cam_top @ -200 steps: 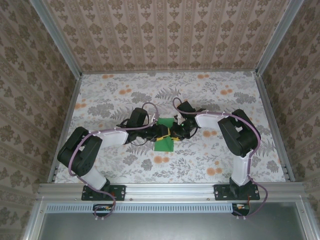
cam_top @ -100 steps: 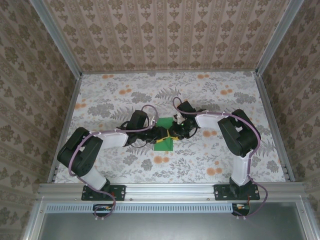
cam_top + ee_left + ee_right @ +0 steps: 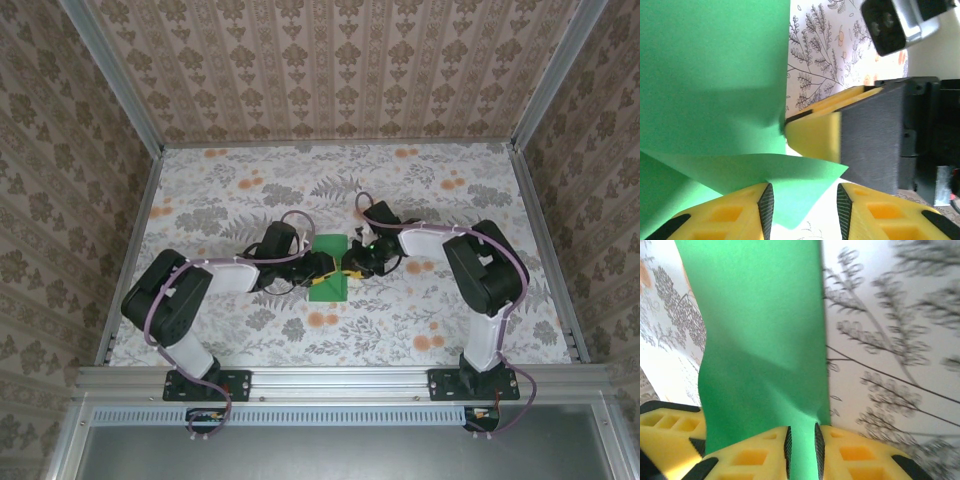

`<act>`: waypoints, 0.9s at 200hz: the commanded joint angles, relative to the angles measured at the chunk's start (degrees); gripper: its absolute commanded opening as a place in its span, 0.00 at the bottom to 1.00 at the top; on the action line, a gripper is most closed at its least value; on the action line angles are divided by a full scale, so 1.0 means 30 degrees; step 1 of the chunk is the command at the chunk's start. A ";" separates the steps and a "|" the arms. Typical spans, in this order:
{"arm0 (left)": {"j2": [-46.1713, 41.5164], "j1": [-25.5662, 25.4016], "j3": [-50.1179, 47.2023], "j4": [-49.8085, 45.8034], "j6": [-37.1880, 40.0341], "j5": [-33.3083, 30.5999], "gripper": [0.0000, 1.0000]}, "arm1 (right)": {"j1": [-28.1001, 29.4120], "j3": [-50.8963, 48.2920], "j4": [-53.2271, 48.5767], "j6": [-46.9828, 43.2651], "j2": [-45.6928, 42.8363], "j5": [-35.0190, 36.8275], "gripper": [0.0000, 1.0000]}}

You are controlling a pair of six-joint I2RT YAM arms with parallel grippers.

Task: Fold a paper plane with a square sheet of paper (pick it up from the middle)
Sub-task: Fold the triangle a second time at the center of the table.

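The square sheet of paper (image 3: 328, 289) is bright green, partly folded, and lies mid-table between both grippers. In the left wrist view the sheet (image 3: 715, 75) covers the upper left, and a folded corner points right across the gap of my left gripper (image 3: 805, 200). That gripper is open, and the corner reaches toward its right pad. My right gripper (image 3: 802, 445) is slightly open over the sheet (image 3: 760, 340), whose edge runs up just right of its gap. From above, the left gripper (image 3: 328, 268) and right gripper (image 3: 353, 263) nearly touch over the paper.
The table (image 3: 450, 310) has a flowered cloth and is walled by patterned panels on three sides. The right gripper's yellow finger and black body (image 3: 880, 135) stand close in front of the left gripper. Both arms' elbows (image 3: 165, 295) (image 3: 485, 265) sit wide of the centre.
The right gripper has shifted slightly right and back, so more green shows behind the grippers. The left arm has moved only slightly.
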 commanded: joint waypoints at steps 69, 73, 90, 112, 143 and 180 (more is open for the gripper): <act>0.0750 0.0136 0.0460 0.0435 -0.0312 -0.0233 0.31 | -0.0691 -0.1692 0.2487 -0.0747 -0.2197 -0.2086 0.35; 0.0736 0.0136 0.0452 0.0450 -0.0312 -0.0224 0.30 | -0.0642 -0.1655 0.2556 -0.0803 -0.2138 -0.2193 0.36; 0.0680 0.0136 0.0390 0.0424 -0.0312 -0.0289 0.30 | -0.0348 -0.1360 0.2399 -0.1039 -0.1797 -0.2250 0.36; 0.0648 0.0136 0.0365 0.0398 -0.0334 -0.0289 0.30 | -0.0159 -0.1044 0.2269 -0.1040 -0.1233 -0.2240 0.36; 0.0619 0.0136 0.0334 0.0366 -0.0341 -0.0291 0.30 | -0.0104 -0.1100 0.1908 -0.1253 -0.1079 -0.1695 0.34; 0.0596 0.0137 0.0301 0.0428 -0.0373 -0.0290 0.30 | -0.0045 -0.1104 0.2103 -0.1320 -0.0836 -0.1924 0.30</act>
